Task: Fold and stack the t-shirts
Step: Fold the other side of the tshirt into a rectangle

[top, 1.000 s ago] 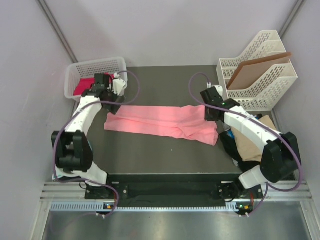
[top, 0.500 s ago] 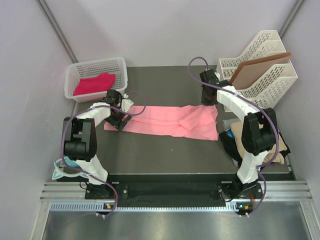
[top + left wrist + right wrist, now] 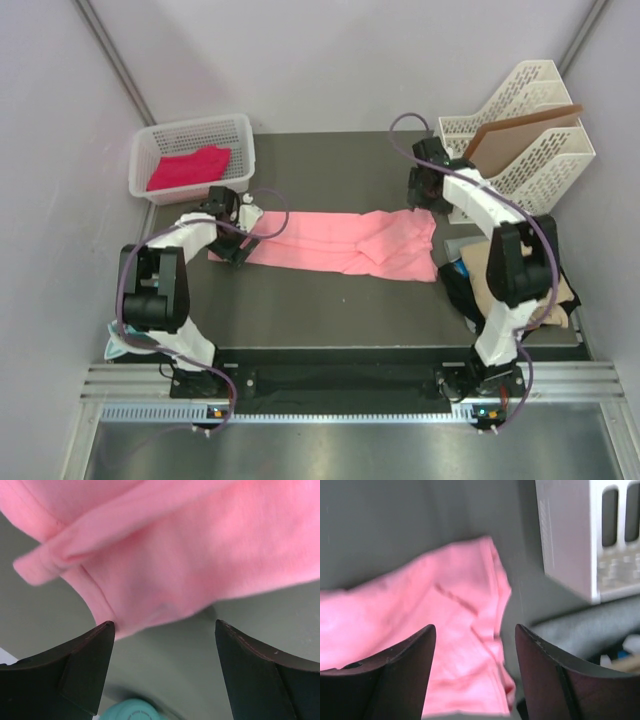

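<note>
At the left pincer (image 3: 164, 630): spread wide, gripping nothing, hovering low over the left end of the salmon pink t-shirt (image 3: 200, 545), right at a rolled hem corner. Probably posted there to pinch that corner for the next fold.

At the right pincer (image 3: 475, 632): likewise parted, nothing between the fingers, hanging above the far right corner of the same shirt, close to the white file rack (image 3: 570, 530). Reads as a matched pair of stations, one at each end, though this one has just let go of the cloth.

Further out, on that shirt: spans the middle of the tabletop (image 3: 330, 310) as a long band, narrowed lengthwise, rumpled toward the right end. Wants at least one more fold across before stacking, by the look of it.

In the white basket (image 3: 243, 150) at the far left: a magenta-pink t-shirt (image 3: 188, 166), apparently the start of the stack.

Off the right edge, beside the right arm: a heap of tan and black shirts (image 3: 465, 295), seemingly waiting their turn.

In the rack: a brown board (image 3: 520, 135), leaning, no part of the folding.
</note>
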